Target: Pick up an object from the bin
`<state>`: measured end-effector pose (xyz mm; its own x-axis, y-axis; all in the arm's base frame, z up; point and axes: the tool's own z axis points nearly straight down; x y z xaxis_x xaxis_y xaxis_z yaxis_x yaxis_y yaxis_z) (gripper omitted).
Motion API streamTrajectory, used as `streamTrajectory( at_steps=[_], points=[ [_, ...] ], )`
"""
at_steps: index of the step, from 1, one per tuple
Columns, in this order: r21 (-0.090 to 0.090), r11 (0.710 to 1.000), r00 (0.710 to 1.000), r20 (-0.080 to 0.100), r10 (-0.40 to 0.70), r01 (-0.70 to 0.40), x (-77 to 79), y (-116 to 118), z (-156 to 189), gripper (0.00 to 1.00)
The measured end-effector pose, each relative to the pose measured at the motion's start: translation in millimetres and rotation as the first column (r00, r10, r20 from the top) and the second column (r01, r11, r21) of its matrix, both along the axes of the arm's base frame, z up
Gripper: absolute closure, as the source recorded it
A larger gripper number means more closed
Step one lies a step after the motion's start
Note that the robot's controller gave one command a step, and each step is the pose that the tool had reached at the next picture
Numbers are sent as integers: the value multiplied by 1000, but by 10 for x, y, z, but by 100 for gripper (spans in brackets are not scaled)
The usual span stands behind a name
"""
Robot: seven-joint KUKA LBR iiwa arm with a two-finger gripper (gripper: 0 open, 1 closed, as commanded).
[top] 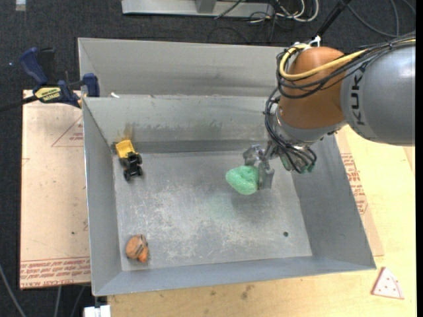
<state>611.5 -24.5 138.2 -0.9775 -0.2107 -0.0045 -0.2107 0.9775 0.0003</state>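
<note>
The gripper (261, 169) sits low at 3 o'clock on the bin (198, 226) floor, right against a soft green lump (241, 180) (spread or closed, I cannot tell). Closing off-centre could nudge the lump aside rather than catch it.

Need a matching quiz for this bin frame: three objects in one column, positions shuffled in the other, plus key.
Things:
1. yellow toy truck
2. green lump
3. orange-brown rounded thing

Places:
A. lower-left corner of the floor as the camera sees it
B. right of centre, right beside the end effector
C. upper left of the floor, close to the back wall

Pairs: 1-C, 2-B, 3-A
</note>
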Motion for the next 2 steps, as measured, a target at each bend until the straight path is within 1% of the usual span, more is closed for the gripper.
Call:
streamTrajectory(
  at_steps=[1,2],
  points=[
    [0,1000,1000,3,0,0,10,0,89,100],
    [0,1000,1000,1,0,0,7,0,147,100]
  ],
)
